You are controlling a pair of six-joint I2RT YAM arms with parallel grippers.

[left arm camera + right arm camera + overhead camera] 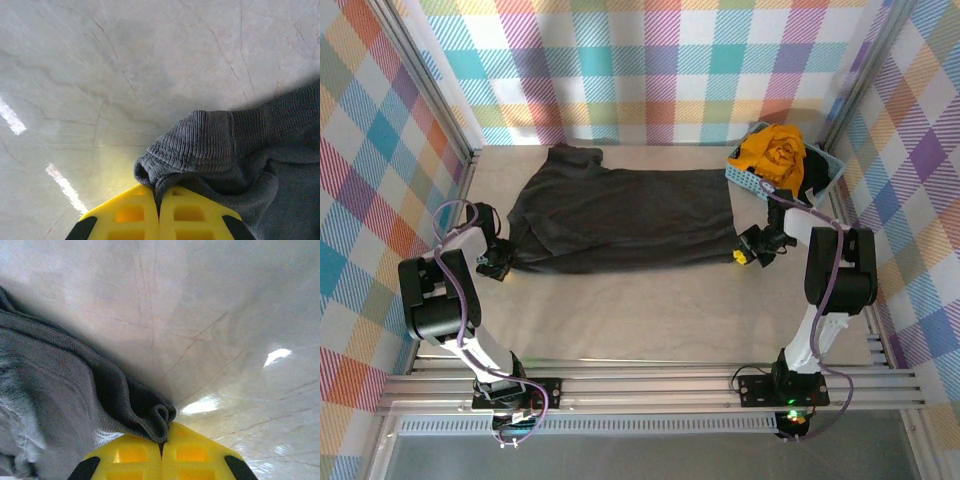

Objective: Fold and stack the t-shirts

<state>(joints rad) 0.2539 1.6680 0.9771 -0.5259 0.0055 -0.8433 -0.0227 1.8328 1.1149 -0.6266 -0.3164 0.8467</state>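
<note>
Gripping the charcoal t-shirt (pixel 620 215) by its 2 near corners, flat on the table (pixel 620 320).

Clenched with the left gripper (pixel 159 212) on a ribbed hem fold at the near-left corner, and with the right gripper (pixel 162 450) on a rolled edge at the near-right corner; caught close to the very tips in both wrist views. Spread across the middle of the table, with a mustard-yellow t-shirt (pixel 775 150) heaped in the light blue basket (pixel 817 178) at the far right. Likely to slip free on 1 side if lifted fast, given so shallow a bite, and then to fold skewed or drop in a heap. Could also drag and bunch instead of folding if carried too low, or pull taut and tug loose if moved out of step.
</note>
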